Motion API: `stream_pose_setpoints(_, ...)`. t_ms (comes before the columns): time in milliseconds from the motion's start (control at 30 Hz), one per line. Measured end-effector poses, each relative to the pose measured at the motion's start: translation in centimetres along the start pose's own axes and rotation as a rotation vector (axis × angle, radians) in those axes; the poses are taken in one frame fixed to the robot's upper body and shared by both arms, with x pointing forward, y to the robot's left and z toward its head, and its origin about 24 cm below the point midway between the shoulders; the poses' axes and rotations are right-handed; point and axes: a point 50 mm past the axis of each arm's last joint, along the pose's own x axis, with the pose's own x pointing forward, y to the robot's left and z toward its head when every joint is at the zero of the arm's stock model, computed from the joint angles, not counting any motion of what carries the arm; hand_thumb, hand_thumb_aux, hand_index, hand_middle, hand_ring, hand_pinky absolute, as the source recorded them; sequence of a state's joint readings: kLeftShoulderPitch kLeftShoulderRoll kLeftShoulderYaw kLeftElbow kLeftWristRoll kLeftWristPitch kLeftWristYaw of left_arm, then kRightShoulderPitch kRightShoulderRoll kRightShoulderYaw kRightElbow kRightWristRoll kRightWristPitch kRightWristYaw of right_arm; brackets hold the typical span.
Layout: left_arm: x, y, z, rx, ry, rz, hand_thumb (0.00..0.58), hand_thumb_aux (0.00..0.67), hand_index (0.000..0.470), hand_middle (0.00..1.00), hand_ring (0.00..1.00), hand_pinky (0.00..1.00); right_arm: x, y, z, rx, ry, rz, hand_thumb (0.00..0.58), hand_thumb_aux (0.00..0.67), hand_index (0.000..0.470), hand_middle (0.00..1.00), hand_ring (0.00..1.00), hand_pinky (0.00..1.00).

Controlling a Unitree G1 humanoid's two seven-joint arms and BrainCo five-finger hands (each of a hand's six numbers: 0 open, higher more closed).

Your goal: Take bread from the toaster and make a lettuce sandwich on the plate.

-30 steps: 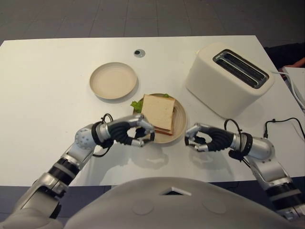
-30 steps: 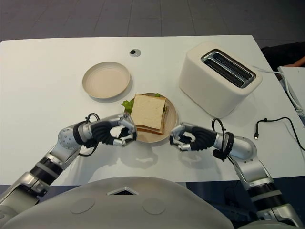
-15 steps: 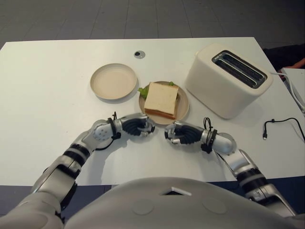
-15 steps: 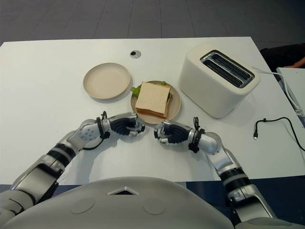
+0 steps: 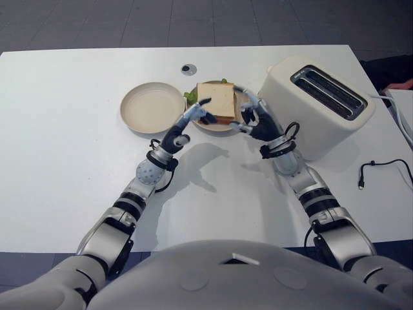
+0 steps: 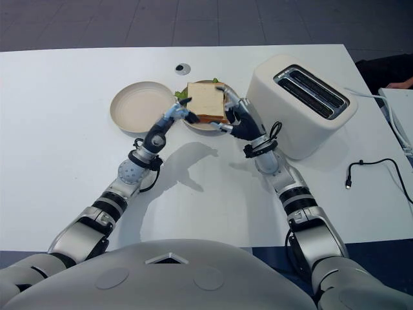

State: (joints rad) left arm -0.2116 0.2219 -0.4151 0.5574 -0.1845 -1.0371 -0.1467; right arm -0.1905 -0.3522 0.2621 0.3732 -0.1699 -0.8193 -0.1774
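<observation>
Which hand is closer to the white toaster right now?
Right. The right hand sits close beside the white two-slot toaster, at the right edge of the lettuce sandwich. The left hand is across the sandwich, next to the empty round beige plate.

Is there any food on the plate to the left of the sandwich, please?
No, the beige plate left of the sandwich shows only its bare inner surface.
</observation>
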Motion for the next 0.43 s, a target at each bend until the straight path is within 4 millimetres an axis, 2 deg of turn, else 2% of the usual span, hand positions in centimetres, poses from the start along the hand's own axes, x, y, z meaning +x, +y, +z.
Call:
stream_pose_setpoints(133,1.3,1.4,3.0,-0.062,-0.154,0.121,0.000,0.000,0.000,0.00,0.00,0.00,-0.2,-1.3,3.1,0.302,-0.116,-0.088,0.000,0.000,0.000,0.00,0.00,0.00)
stream_pose_setpoints(167,1.4,1.5,3.3,-0.054,-0.165,0.127,0.000,0.000,0.000,0.00,0.00,0.00,-0.3,-1.4,3.3,0.321,-0.122,-0.081,0.000,0.000,0.000,0.00,0.00,0.00)
stream_pose_setpoints(433,1.4,1.4,3.0,-0.023,-0.130,0.137,0.000,0.000,0.000,0.00,0.00,0.00,-1.1,-1.0,3.4,0.377,-0.094,0.013,0.000,0.000,0.000,0.00,0.00,0.00)
